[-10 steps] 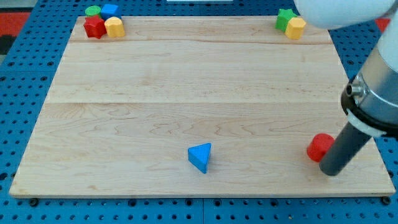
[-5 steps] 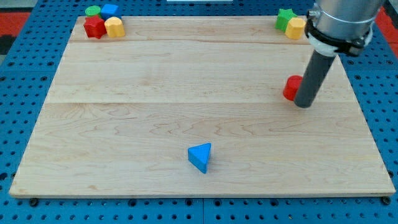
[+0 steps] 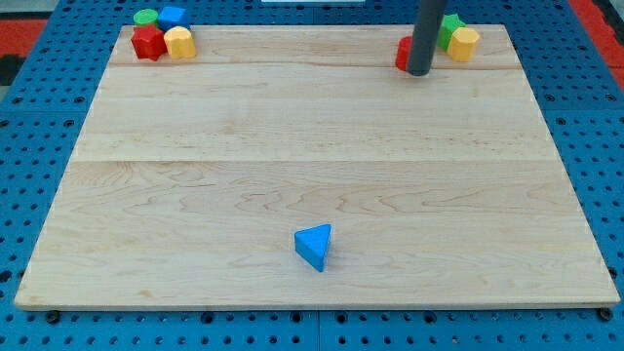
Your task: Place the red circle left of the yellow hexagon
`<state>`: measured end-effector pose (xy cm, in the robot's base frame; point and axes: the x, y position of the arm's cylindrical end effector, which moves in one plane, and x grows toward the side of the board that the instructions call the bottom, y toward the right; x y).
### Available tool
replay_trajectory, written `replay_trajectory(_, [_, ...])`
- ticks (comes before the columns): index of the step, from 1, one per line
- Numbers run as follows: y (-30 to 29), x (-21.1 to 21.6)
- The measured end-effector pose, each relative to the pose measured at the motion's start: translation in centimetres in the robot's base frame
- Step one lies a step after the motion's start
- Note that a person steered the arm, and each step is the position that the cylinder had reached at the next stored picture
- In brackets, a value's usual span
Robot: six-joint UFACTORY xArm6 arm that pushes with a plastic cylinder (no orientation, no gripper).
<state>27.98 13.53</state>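
The red circle (image 3: 403, 54) lies near the view's top right, mostly hidden behind my rod. My tip (image 3: 419, 72) rests on the board right against the red circle's right side. The yellow hexagon (image 3: 463, 44) sits further right at the top right corner, with a green star (image 3: 449, 26) touching it on its upper left. The red circle is left of the green star and the yellow hexagon, a short gap away from the hexagon.
At the view's top left a cluster holds a red block (image 3: 148, 43), a yellow block (image 3: 179, 42), a green block (image 3: 145, 17) and a blue block (image 3: 173, 15). A blue triangle (image 3: 314, 246) lies near the bottom centre of the wooden board (image 3: 292, 146).
My tip has pushed the red circle from the bottom right up along the right side to the top right, ending left of the green star and yellow hexagon.
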Motion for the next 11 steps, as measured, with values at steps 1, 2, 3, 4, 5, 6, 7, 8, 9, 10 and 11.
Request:
replay_trajectory(1, [-2.4, 1.2])
replay_trajectory(2, [-3.5, 0.5])
replay_trajectory(3, [-3.5, -2.9])
replay_trajectory(4, [-3.3, -3.6])
replay_trajectory(5, [-2.4, -3.7])
replay_trajectory(6, [-3.1, -3.8])
replay_trajectory(7, [-4.8, -3.0])
replay_trajectory(8, [-4.7, -2.5])
replay_trajectory(9, [-3.4, -2.5])
replay_trajectory(10, [-0.6, -2.3])
replay_trajectory(11, [0.0, -2.3])
